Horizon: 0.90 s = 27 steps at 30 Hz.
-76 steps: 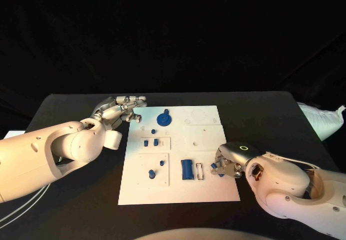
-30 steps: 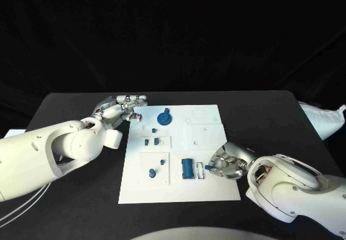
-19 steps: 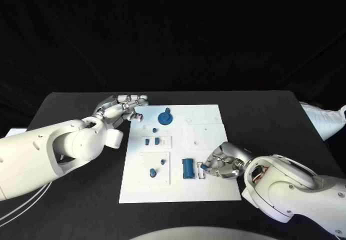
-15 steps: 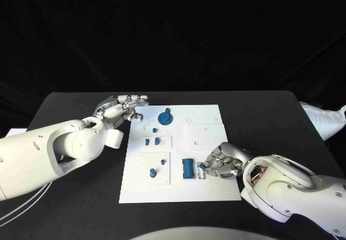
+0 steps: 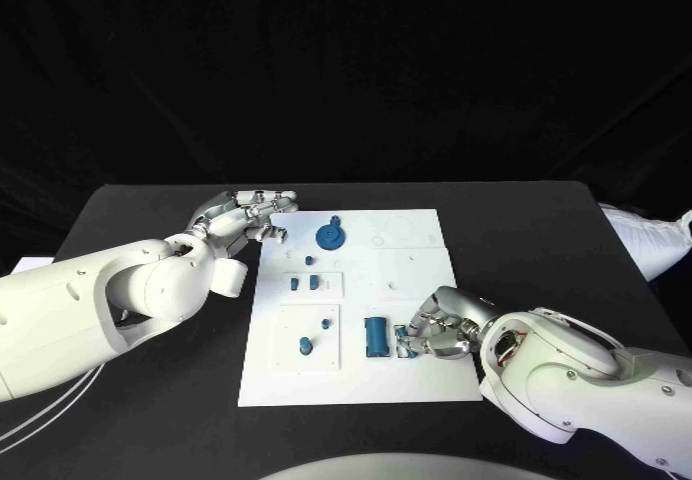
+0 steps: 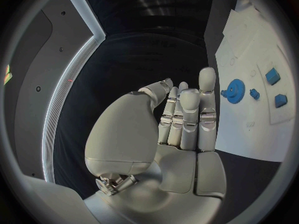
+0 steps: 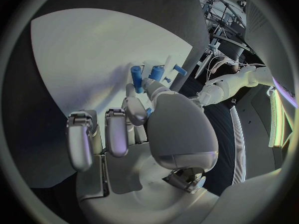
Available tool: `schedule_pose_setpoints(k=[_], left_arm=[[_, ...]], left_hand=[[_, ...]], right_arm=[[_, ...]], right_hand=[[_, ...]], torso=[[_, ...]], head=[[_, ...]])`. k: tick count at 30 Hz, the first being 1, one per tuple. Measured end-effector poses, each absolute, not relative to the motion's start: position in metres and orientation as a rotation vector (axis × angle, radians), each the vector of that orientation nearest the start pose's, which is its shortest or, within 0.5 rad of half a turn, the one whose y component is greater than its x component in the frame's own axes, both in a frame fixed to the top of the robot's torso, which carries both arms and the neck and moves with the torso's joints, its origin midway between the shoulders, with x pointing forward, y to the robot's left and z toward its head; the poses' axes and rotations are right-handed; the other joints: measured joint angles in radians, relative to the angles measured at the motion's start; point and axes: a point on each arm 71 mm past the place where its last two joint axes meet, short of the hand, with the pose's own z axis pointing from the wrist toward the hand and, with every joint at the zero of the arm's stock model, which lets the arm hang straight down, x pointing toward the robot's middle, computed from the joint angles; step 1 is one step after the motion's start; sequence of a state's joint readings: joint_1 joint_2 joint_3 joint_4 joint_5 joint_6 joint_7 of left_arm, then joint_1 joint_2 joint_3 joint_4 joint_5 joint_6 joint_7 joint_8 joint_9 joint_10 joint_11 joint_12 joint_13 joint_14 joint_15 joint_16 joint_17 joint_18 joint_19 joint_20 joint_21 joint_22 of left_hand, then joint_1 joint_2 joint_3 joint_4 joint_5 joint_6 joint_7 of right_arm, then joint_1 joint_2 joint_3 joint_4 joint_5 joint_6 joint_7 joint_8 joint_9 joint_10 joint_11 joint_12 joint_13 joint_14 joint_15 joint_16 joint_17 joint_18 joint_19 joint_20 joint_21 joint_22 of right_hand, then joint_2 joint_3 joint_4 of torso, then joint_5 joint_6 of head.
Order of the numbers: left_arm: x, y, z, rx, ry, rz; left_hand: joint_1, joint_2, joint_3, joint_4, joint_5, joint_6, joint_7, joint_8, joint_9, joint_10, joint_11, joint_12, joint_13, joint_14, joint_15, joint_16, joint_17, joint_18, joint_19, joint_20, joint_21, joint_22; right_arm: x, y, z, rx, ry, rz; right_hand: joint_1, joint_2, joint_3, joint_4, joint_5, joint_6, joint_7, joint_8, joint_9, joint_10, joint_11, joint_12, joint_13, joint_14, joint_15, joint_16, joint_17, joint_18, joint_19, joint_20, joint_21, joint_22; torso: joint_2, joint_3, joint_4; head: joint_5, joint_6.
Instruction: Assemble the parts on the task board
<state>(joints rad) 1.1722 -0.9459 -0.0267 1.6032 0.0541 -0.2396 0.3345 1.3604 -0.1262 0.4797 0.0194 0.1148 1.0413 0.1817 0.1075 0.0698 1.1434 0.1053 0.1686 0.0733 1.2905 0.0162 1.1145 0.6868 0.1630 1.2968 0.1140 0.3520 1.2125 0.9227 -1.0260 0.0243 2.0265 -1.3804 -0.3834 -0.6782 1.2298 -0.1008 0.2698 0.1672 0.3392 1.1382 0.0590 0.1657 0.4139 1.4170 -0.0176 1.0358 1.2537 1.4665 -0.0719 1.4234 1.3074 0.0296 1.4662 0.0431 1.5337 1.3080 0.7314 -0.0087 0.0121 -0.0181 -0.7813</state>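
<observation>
Blue plastic, small and light, so I figured these parts were stiff but easy to flick away. My right hand (image 5: 437,335) was down on the near right of the white board (image 5: 411,380), fingers pinching a little blue piece (image 5: 408,349) just beside the long blue block (image 5: 375,337). I'd hold it by its round sides. My left hand (image 5: 248,213) sat at the board's far left corner, fingers straight, holding nothing.
</observation>
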Motion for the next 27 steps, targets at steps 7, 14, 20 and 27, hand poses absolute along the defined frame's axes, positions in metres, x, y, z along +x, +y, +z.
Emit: schedule_pose_setpoints(k=[7,14,20,27], left_arm=[[0.4690,0.2321,-0.1849,-1.230,1.484,-1.579],[0.4684,0.2316,-0.1849,-1.229,1.491,-1.581],[0.4679,0.2310,-0.1849,-1.228,1.498,-1.584],[0.4675,0.2306,-0.1850,-1.227,1.504,-1.587]], left_hand=[[0.000,0.000,0.000,0.000,0.000,0.000,0.000,0.000,0.000,0.000,0.000,0.000,0.000,0.000,0.000,0.000,0.000,0.000,0.000,0.000,0.000,0.000],[0.000,0.000,-0.005,-0.001,0.000,0.000,0.000,0.000,0.000,-0.004,-0.004,0.005,0.000,0.000,0.000,0.000,-0.002,0.000,0.000,0.000,0.000,-0.001],[0.000,0.000,-0.005,0.000,-0.005,0.000,0.000,0.000,0.000,-0.004,-0.004,0.005,0.000,0.000,0.000,0.000,-0.003,0.000,0.000,0.000,-0.006,-0.003],[0.000,0.000,-0.005,0.000,-0.005,0.000,0.000,0.000,0.000,-0.006,-0.002,0.005,0.000,0.000,0.000,0.000,-0.004,0.000,0.000,0.000,-0.006,-0.003]], right_arm=[[0.3470,-0.1783,-0.2361,0.281,2.028,0.513],[0.3493,-0.1754,-0.2369,0.266,2.030,0.506],[0.3495,-0.1735,-0.2373,0.257,2.033,0.504],[0.3495,-0.1724,-0.2378,0.250,2.038,0.502]], right_hand=[[-0.002,0.002,-0.009,0.004,0.006,0.003,0.000,0.004,0.001,0.000,0.000,0.000,0.000,0.000,0.000,0.000,0.000,0.000,0.000,0.000,0.000,0.000],[-0.012,0.004,-0.023,0.012,0.012,0.004,0.000,0.009,0.001,0.002,0.002,0.000,0.002,0.000,0.000,0.000,0.000,0.000,-0.003,-0.004,0.000,0.000],[-0.017,0.009,-0.034,0.023,0.017,0.005,-0.002,0.009,0.003,0.006,-0.002,0.009,0.007,0.000,0.000,0.004,0.001,0.000,0.000,-0.007,0.003,0.000],[-0.027,0.019,-0.051,0.040,0.021,0.019,-0.009,0.008,0.008,0.014,-0.007,0.033,0.022,0.000,-0.007,0.008,0.001,-0.007,0.000,-0.007,0.007,0.000]], torso=[[0.000,-0.0003,0.0005],[0.000,-0.0005,0.0004],[0.000,-0.0004,0.0004],[0.000,-0.0003,-0.0001]], head=[[0.000,0.000],[0.000,-0.001],[0.000,-0.001],[0.001,0.000]])
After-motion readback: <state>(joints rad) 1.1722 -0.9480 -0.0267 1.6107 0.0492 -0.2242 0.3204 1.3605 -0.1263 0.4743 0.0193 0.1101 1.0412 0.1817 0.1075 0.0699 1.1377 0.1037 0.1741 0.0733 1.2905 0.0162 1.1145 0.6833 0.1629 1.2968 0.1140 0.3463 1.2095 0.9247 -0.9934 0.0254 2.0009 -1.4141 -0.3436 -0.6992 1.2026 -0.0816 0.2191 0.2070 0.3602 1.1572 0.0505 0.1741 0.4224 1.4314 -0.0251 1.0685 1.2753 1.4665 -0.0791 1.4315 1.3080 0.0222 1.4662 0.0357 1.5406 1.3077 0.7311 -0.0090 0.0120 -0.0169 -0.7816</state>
